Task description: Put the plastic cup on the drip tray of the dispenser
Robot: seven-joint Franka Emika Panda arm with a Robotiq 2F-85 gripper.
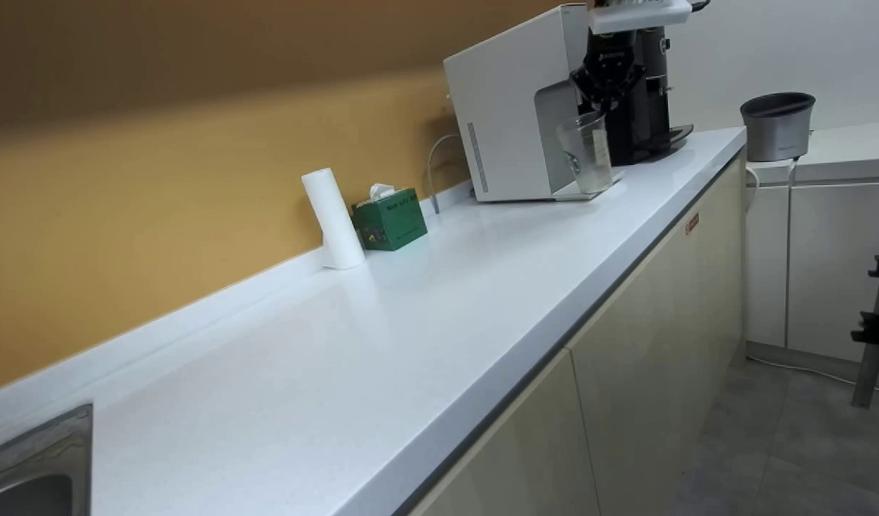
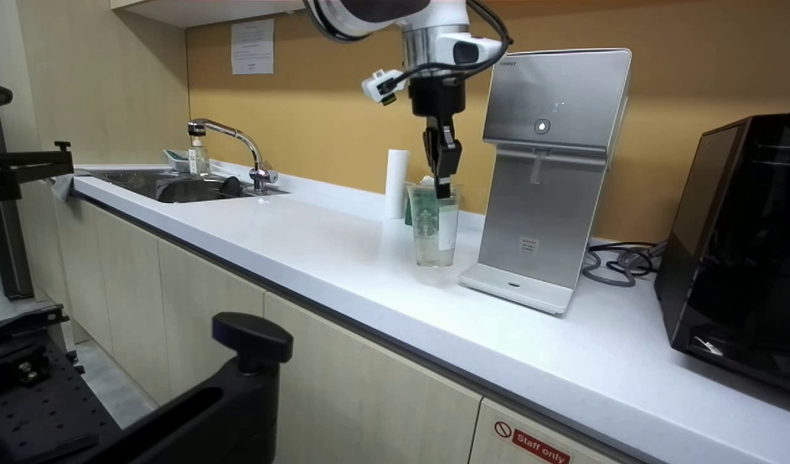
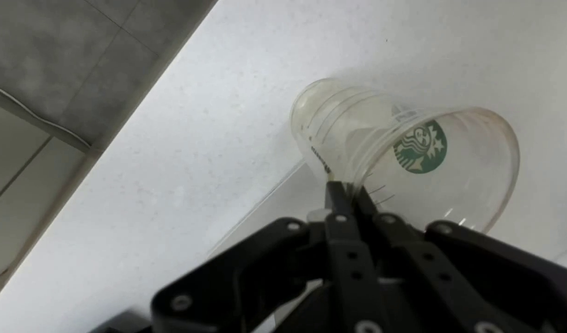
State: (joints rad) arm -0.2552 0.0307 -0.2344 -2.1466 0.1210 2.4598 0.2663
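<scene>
The clear plastic cup with a green mark shows in both exterior views (image 1: 579,154) (image 2: 426,225) and in the wrist view (image 3: 473,171). It is about upright. My gripper is shut on the cup's rim, one finger on each side of the wall, in both exterior views (image 1: 603,107) (image 2: 443,185) and the wrist view (image 3: 349,192). The white dispenser (image 1: 507,107) (image 2: 543,200) has its pale drip tray (image 2: 517,287) low at its front; it also shows in the wrist view (image 3: 283,199). The cup's base is beside the tray's edge; whether it touches the counter I cannot tell.
A white roll (image 1: 333,218) and a green tissue box (image 1: 391,220) stand by the wall. A black machine (image 2: 743,245) stands on the dispenser's far side from the cup. A sink (image 2: 189,187) is set in the counter (image 2: 317,232). The counter's front edge drops to cabinets.
</scene>
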